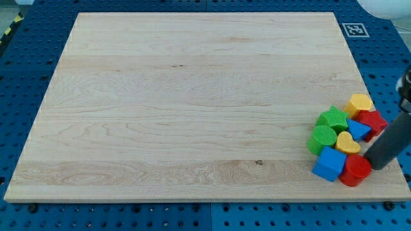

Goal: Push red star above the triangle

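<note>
There are no fingers on this arm, so nothing opens, closes or holds: it ends in a straight dark rod, and my tip comes down at the view's right edge of the pale wooden table, just to the right of the red cylinder block and so close to it that I cannot tell whether they touch. Taking the blue triangle block as the landmark, the red star block lies just to its right and slightly toward the view's top, touching it or nearly so, with the rod's shaft passing just right of the star. A yellow rounded block, whose exact shape I cannot make out, sits toward the view's top from the triangle, against the red star. The green star block sits just left of the triangle, and the green cylinder block is to its lower left. The yellow heart block lies just below the triangle, with the blue cube block farther below and left. Well toward the view's top from the triangle, off the table's corner, a small black-and-white square marker tag shows a coded pattern; no readable writing appears anywhere.
</note>
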